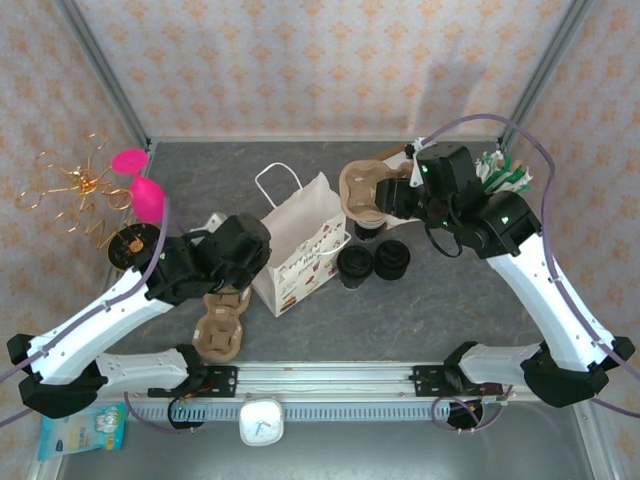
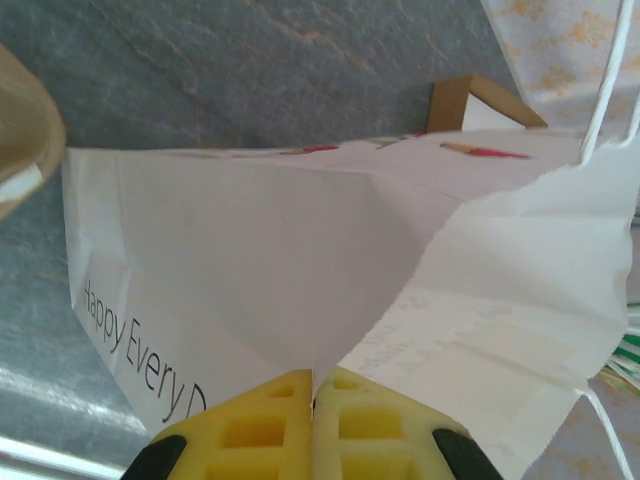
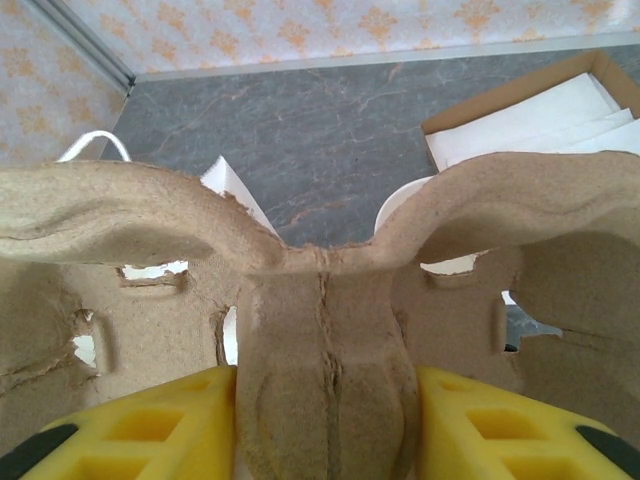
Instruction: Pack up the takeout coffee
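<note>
Takeout coffee (image 1: 354,265) beside bag (image 2: 250,250) reading "Happy Every D…"; left claw (image 2: 312,388) pinches bag; right claw (image 3: 325,420) clamps pulp carrier (image 3: 320,300).

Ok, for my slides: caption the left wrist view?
Left gripper shut on the white paper bag, grey table behind.

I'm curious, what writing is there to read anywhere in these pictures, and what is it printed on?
"Happy Every D": on the side of the white paper bag, left wrist view; the rest is hidden.
Coloured print on the same bag, top view: too small to read.
Print on the blue packet: too blurred to read.
</note>
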`<state>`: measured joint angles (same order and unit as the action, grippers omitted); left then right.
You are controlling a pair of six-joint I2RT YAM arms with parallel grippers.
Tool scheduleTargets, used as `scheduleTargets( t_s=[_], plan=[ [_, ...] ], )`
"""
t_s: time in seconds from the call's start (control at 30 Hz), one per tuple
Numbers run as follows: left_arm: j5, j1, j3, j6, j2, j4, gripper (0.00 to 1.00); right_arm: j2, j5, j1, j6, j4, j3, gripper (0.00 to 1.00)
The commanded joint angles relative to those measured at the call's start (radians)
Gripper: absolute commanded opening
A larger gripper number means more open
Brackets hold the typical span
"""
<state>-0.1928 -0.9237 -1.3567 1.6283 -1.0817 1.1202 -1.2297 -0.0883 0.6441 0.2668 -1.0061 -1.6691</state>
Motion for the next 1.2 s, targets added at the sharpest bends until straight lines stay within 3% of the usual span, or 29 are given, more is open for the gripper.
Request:
scheduleTargets(
  t_s=[0.0, 0.2, 0.33, 0.47, 0.7, 1.0, 1.17],
  plan=[
    [-0.052, -0.050, 0.006, 0.125, -0.007, 0.022, 0.00, -0.012, -0.032, -0.004, -0.027, -0.018, -0.034, 0.46],
    [-0.131, -0.102, -0.029, 0.236, -0.026, 0.122, 0.00, -0.026, -0.067, -0.004, -0.046, -0.018, -0.037, 0.46],
    [-0.095, -0.103, 0.057, 0.247, 0.013, 0.045, 0.03, -0.038, -0.073, -0.004, -0.051, -0.021, -0.045, 0.46],
    [-0.106, -0.109, 0.049, 0.254, 0.002, 0.076, 0.12, -0.052, -0.090, -0.004, -0.055, -0.033, -0.087, 0.46],
    [-0.123, -0.113, 0.005, 0.175, -0.027, 0.082, 0.39, -0.083, -0.136, 0.004, -0.060, -0.028, -0.123, 0.46],
    [-0.160, -0.135, 0.030, 0.048, 0.026, 0.036, 0.47, -0.169, -0.165, 0.084, -0.039, -0.062, -0.267, 0.46],
    [-0.230, -0.135, 0.014, 0.020, 0.059, 0.110, 0.49, -0.236, -0.185, 0.161, -0.030, -0.063, -0.329, 0.46]
  ],
)
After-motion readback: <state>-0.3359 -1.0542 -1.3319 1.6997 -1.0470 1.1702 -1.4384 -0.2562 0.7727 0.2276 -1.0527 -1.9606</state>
